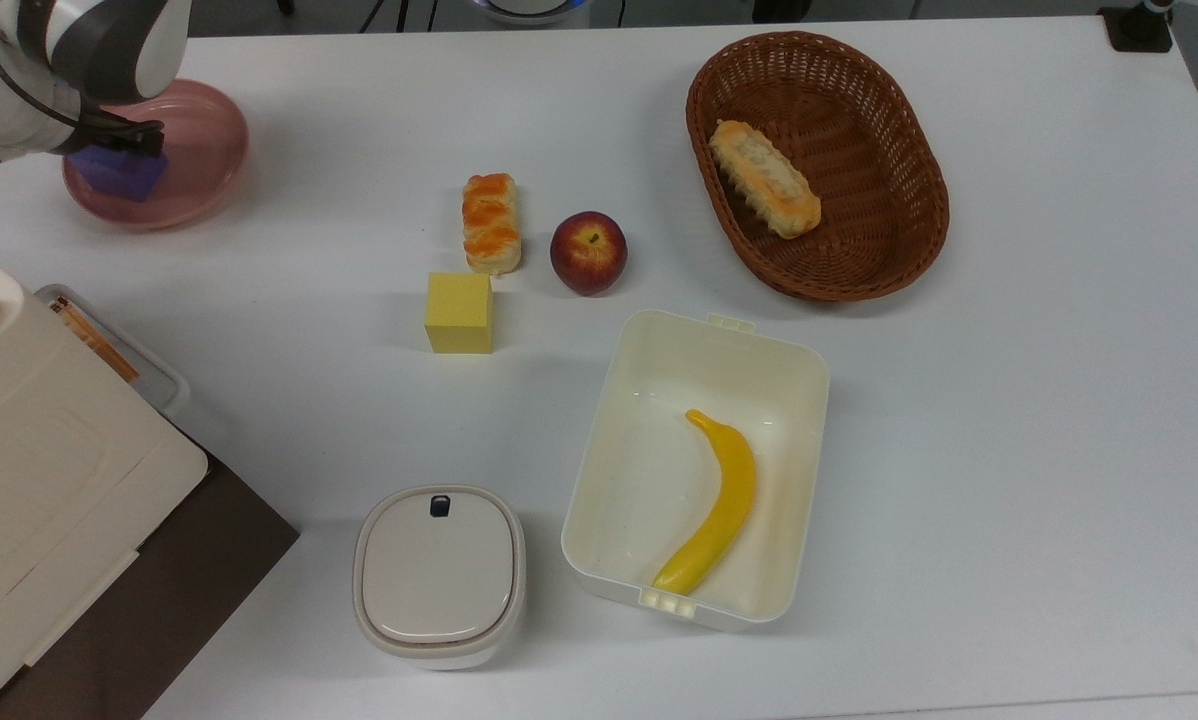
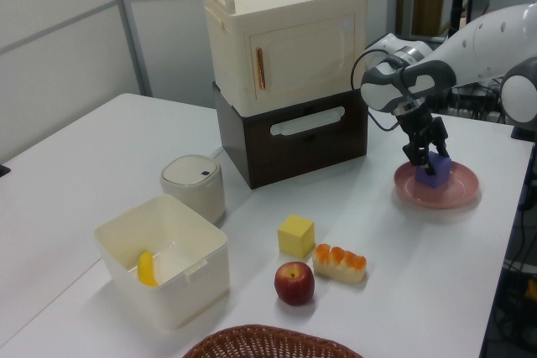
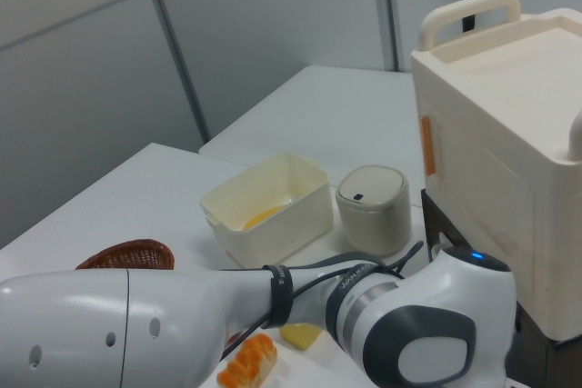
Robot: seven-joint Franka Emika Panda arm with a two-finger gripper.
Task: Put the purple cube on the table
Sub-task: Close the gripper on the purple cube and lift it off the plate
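Left view: the purple cube (image 2: 435, 172) is straddled on the pink plate (image 2: 460, 193) by the pincer (image 2: 424, 156); whether it is gripped cannot be told, and transfer to the surface (image 2: 75, 175) remains.

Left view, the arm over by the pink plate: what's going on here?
The robot arm has its gripper down at the purple cube, which sits on the pink plate near the table's far corner, beside the stacked cream and brown boxes. The jaws reach down around the cube's top; whether they have closed on it can't be told. The cube is not yet on the table. The yellow cube, apple, pastry and banana tub lie apart from the arm.
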